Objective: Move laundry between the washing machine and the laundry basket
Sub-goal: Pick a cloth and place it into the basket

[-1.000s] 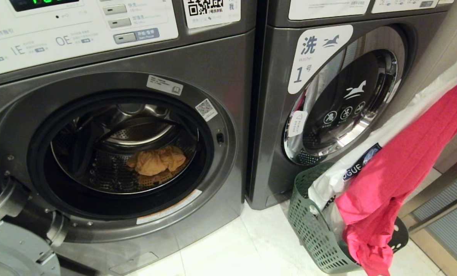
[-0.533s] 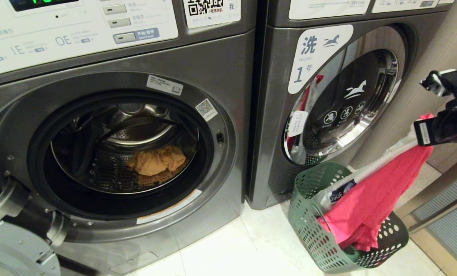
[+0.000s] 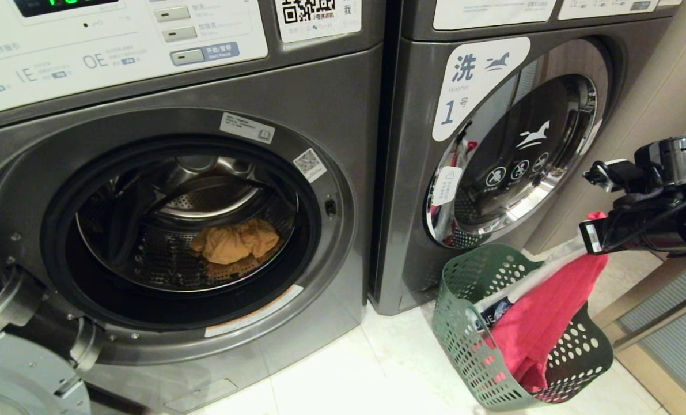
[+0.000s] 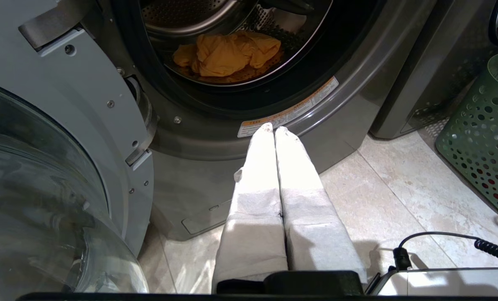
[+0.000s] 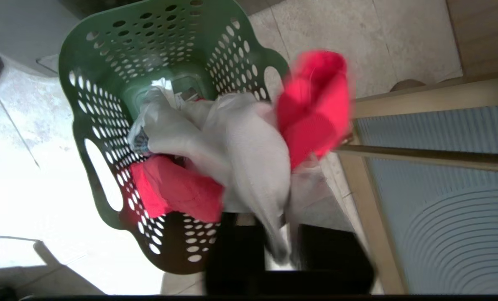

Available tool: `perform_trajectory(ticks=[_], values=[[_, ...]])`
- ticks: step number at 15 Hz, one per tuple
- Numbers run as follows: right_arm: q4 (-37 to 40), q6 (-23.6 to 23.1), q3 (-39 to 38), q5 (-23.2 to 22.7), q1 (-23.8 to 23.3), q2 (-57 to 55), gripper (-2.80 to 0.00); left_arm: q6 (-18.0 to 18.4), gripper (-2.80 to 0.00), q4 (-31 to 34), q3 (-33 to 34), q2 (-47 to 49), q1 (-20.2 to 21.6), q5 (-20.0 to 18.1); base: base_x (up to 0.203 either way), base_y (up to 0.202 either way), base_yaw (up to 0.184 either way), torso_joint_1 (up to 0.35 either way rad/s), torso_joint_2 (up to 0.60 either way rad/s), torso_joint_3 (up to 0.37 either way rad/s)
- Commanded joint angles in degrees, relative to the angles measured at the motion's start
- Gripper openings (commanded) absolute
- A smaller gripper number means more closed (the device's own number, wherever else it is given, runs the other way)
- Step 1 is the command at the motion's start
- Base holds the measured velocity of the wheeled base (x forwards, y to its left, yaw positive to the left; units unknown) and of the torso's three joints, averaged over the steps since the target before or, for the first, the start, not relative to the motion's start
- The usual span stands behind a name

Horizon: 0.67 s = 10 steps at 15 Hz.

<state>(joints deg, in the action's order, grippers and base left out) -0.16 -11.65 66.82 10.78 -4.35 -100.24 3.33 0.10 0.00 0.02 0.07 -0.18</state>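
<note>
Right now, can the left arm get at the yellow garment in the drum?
Probably yes: the washing machine door is swung open, the yellow garment lies alone near the drum's front, and nothing stands between it and the left gripper.

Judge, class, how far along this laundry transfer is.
Done: the lower ends of the red-pink garment and the white garment have reached the laundry basket. In hand: the right gripper above it has white cloth between its jaws. Left: the mustard garment lies in the washing machine drum.

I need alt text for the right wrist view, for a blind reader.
The right tool holds white laundry and red-pink laundry above the green laundry basket, with their lower ends already inside it. The basket stands on a pale tiled floor.
</note>
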Motion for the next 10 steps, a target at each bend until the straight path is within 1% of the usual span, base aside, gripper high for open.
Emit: perform_trajectory(ticks=[1, 6, 8, 9, 10], values=[[0.07, 0.08, -0.02, 0.12, 0.05, -1.04, 0.0, 0.01, -2.8, -0.01, 0.0, -0.02, 0.01, 0.01, 0.0, 0.0, 0.0, 0.0, 0.0, 0.0], [0.07, 0.4, -0.11, 0.12, 0.05, -1.39, 0.0, 0.01, -2.8, -0.01, 0.0, -0.02, 0.01, 0.01, 0.0, 0.0, 0.0, 0.0, 0.0, 0.0], [0.69, 0.39, -0.34, -0.03, 0.3, 1.1, 0.0, 0.01, -2.8, -0.01, 0.0, -0.02, 0.01, 0.01, 0.0, 0.0, 0.0, 0.0, 0.0, 0.0], [1.89, 0.43, -0.65, -0.46, 0.69, 3.54, -2.8, 0.01, -2.8, -0.01, 0.0, -0.02, 0.01, 0.01, 0.0, 0.0, 0.0, 0.0, 0.0, 0.0], [3.72, 0.67, -1.25, -1.28, 1.39, 6.73, -2.8, 0.01, -2.8, -0.01, 0.0, -0.02, 0.01, 0.01, 0.0, 0.0, 0.0, 0.0, 0.0, 0.0]])
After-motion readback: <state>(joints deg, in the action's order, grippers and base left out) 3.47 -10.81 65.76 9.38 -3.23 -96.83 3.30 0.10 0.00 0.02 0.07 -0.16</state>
